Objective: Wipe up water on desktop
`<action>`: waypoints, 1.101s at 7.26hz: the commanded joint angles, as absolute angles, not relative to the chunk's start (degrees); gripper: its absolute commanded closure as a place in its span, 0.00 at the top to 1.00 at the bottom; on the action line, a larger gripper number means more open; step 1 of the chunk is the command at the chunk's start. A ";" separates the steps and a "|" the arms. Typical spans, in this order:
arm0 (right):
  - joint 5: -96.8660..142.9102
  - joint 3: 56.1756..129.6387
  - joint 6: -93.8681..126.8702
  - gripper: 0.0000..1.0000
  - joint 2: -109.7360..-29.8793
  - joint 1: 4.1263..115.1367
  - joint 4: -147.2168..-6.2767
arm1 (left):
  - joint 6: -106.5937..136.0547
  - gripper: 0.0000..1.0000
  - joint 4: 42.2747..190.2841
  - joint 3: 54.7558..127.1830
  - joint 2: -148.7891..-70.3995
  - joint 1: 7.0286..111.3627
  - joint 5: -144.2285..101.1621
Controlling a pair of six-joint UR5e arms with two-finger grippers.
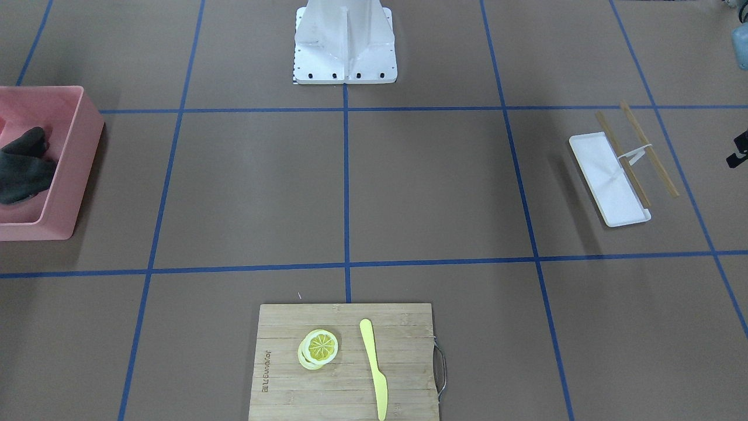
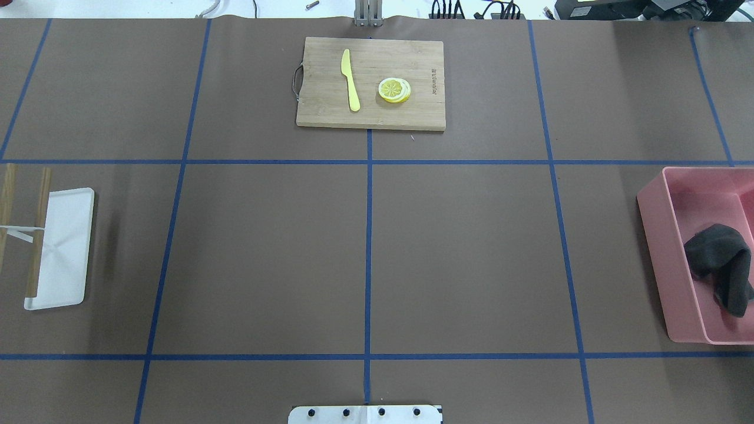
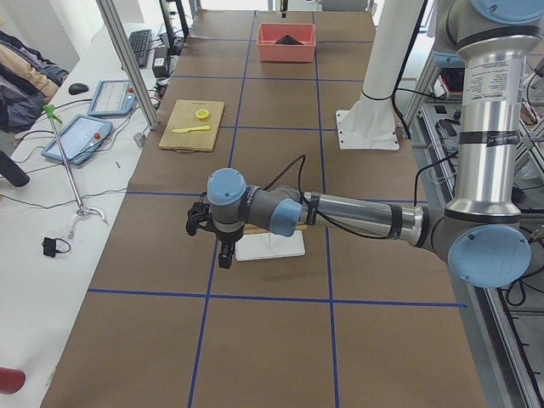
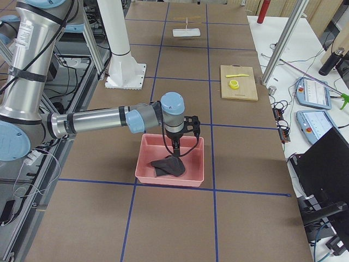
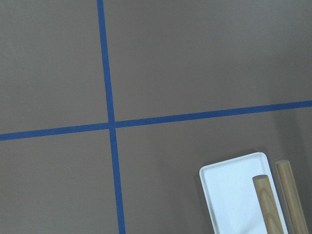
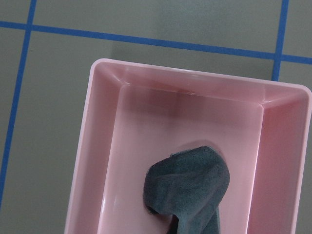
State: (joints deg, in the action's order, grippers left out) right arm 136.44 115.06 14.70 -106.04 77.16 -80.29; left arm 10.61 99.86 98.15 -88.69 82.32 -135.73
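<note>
The desktop [image 2: 471,253] is a brown tabletop crossed by blue tape lines; no water shows on it in any view. A dark grey cloth [image 2: 721,265] lies crumpled in a pink bin [image 2: 665,265] at my right. It also shows in the right wrist view [image 6: 187,187]. In the exterior right view my right gripper [image 4: 175,153] hangs well above the cloth [image 4: 168,165]; I cannot tell if it is open. In the exterior left view my left gripper [image 3: 223,253] hovers beside a white tray [image 3: 272,246]; I cannot tell its state.
The white tray [image 2: 65,253] with two wooden sticks [image 2: 38,235] across it sits at my left. A bamboo cutting board [image 2: 371,112] at the far edge carries a yellow knife [image 2: 350,79] and lemon slices [image 2: 394,90]. The robot's base [image 1: 345,47] stands at the middle of the near edge.
</note>
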 commanded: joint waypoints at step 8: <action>136.23 113.82 14.85 1.00 -104.41 77.43 -80.07 | 10.99 0.98 105.03 98.53 -88.42 82.35 -135.53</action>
